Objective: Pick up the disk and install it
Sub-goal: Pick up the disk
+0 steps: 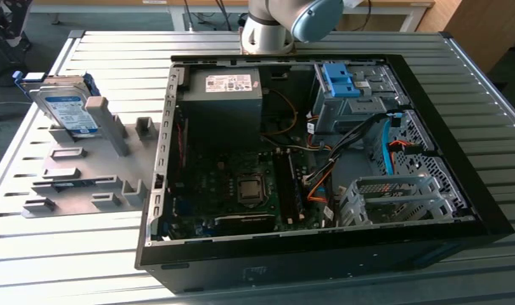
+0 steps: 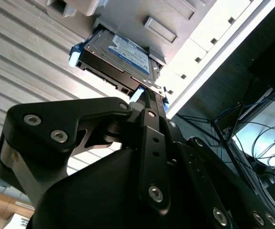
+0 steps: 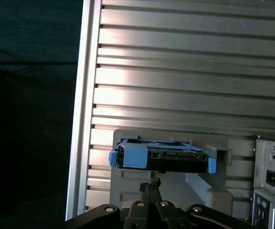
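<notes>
The disk [image 1: 67, 109] has a dull silver metal body, a glossy paper label and a bright blue plastic frame. The table [image 1: 325, 44] is ribbed metal with a satin sheen. The gripper [image 3: 151, 182] is matt black with shiny screws.

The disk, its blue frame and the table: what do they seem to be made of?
The disk: body looks like bare metal, silvery with a dull sheen, under a paper-like label. Its carrier frame: probably moulded plastic, uniformly bright blue and matt. The table: likely aluminium, pale grey ribbed slats catching light in streaks.
</notes>
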